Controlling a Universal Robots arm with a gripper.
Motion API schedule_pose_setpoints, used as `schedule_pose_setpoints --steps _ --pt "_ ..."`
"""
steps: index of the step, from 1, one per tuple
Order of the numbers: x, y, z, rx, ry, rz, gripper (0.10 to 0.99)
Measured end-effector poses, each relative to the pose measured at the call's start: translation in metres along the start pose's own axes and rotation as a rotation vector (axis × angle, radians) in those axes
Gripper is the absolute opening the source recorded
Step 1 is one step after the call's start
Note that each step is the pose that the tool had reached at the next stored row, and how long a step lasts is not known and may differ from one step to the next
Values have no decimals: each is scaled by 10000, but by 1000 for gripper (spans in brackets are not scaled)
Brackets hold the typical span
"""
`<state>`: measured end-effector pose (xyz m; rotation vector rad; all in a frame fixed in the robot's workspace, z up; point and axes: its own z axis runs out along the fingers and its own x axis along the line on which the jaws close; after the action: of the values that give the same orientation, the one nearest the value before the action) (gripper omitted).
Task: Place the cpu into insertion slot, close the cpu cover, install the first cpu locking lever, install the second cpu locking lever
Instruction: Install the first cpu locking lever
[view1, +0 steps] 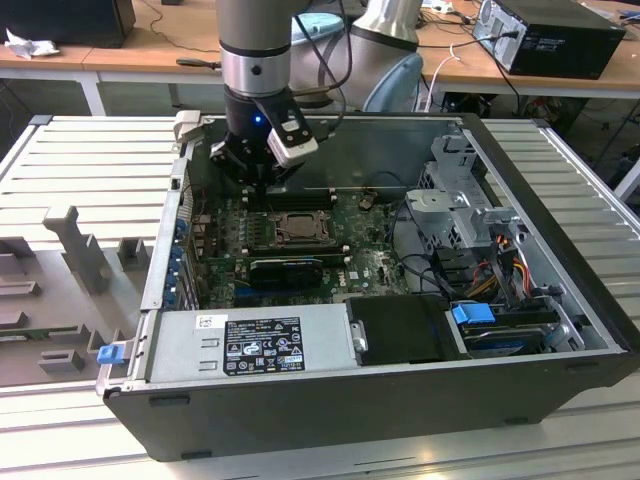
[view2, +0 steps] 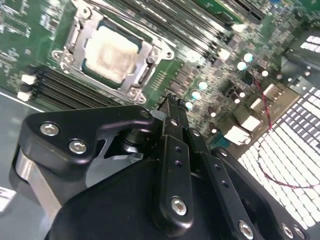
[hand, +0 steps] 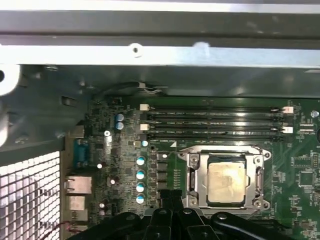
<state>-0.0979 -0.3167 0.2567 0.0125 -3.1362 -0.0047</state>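
The cpu (hand: 226, 182) lies flat in the insertion slot (view2: 89, 69) on the green motherboard, its pale metal top showing. The silver cpu cover (hand: 195, 175) is down around it, with the chip showing through its square window. In the exterior view the socket (view1: 290, 228) sits in the middle of the open computer case. My gripper (view1: 262, 186) hangs just left of the socket, toward the case's back wall. In both wrist views the black fingers (view2: 172, 112) are pressed together with nothing between them, a short way off the cover's corner (hand: 186, 200). I cannot tell how the thin locking levers stand.
Long black memory slots (hand: 215, 122) run beside the socket. A black ribbed block (view1: 285, 270) lies in front of it, then the power supply (view1: 255, 340). A metal drive cage (view1: 460, 215) and cables fill the exterior view's right. The case's back wall (hand: 160, 55) is close to the gripper.
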Motion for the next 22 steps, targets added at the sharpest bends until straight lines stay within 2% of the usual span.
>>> schedule_pose_setpoints --steps 3,6,9,11,15,19,22 --pt "61 10 0 -4 0 3 106" --pt "97 62 1 -5 0 5 106" --pt "114 125 1 -5 0 10 106" --pt "113 211 2 -6 -1 9 106" --pt "111 303 1 -4 0 9 106" --pt "49 324 1 -6 12 9 106" --pt "-36 327 2 -7 40 11 106"
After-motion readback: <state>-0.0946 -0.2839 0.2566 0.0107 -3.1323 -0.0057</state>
